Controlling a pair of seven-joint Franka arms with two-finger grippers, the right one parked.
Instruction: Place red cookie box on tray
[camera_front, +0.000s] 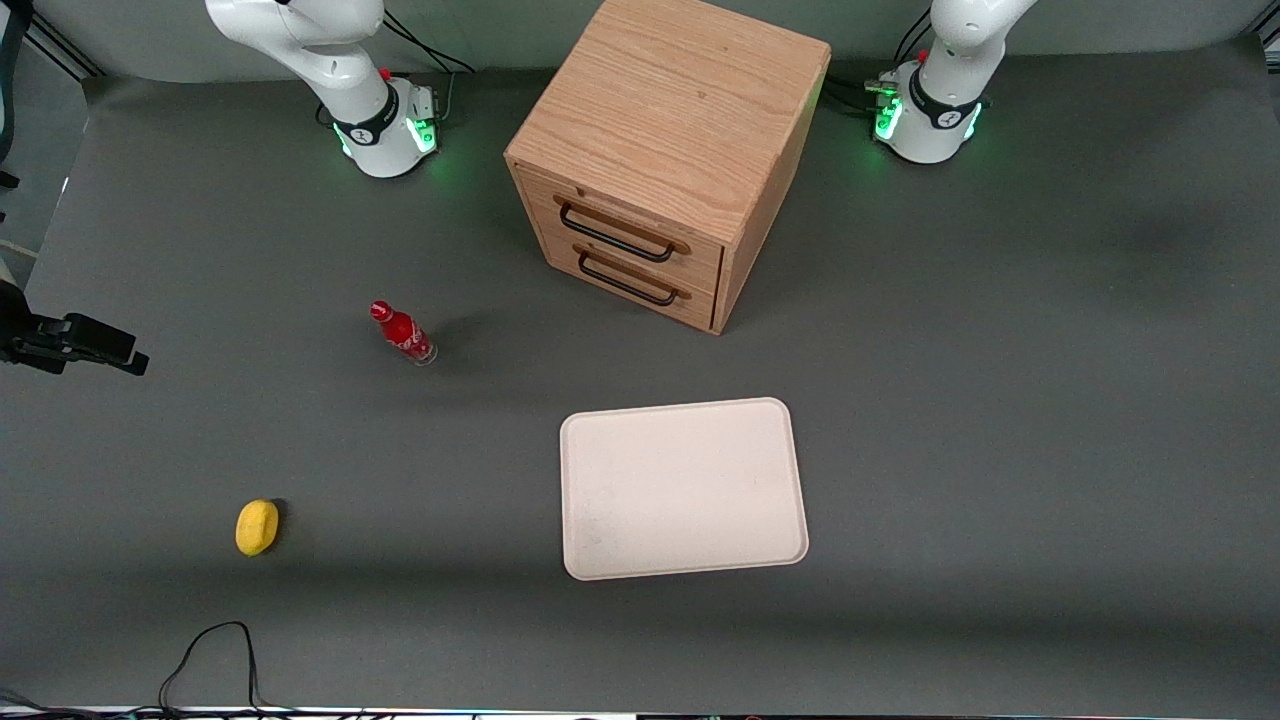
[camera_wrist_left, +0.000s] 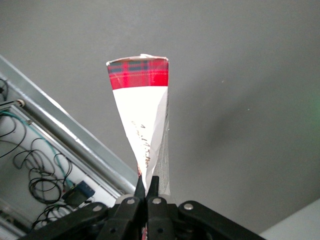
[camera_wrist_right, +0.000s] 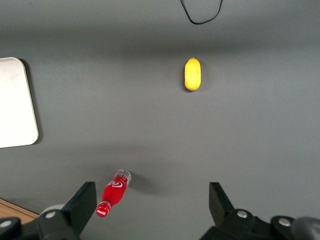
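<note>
The red cookie box (camera_wrist_left: 142, 107) is hanging in the left arm's gripper (camera_wrist_left: 147, 186), which is closing tight on it partway along its long side, so the box is sticking out edge-on with its tartan-red band farthest from the fingers and a white panel below that band. The box and gripper are showing only in the left wrist view, raised above the grey surface (camera_wrist_left: 240, 75) near its edge, where a metal rail and loose cables are lying; they are not appearing in the front view, so they are being carried well apart from the tray (camera_front: 684, 488).

The grip is looking like the weak point: the fingers are pinching thin cardboard at one spot partway along only, so the box is likely to swing, twist or slide out while the arm is travelling. Because it is hanging edge-on, it could land on its thin side and tip over the tray's low rim, or come down half off it. A low path could also be brushing the wooden drawer cabinet (camera_front: 665, 150).

Dark script is running down the white panel, but it cannot be read. The small red bottle (camera_front: 403, 333) is carrying white lettering, also unreadable. A yellow fruit-like object (camera_front: 257, 527) is lying toward the parked arm's end.
</note>
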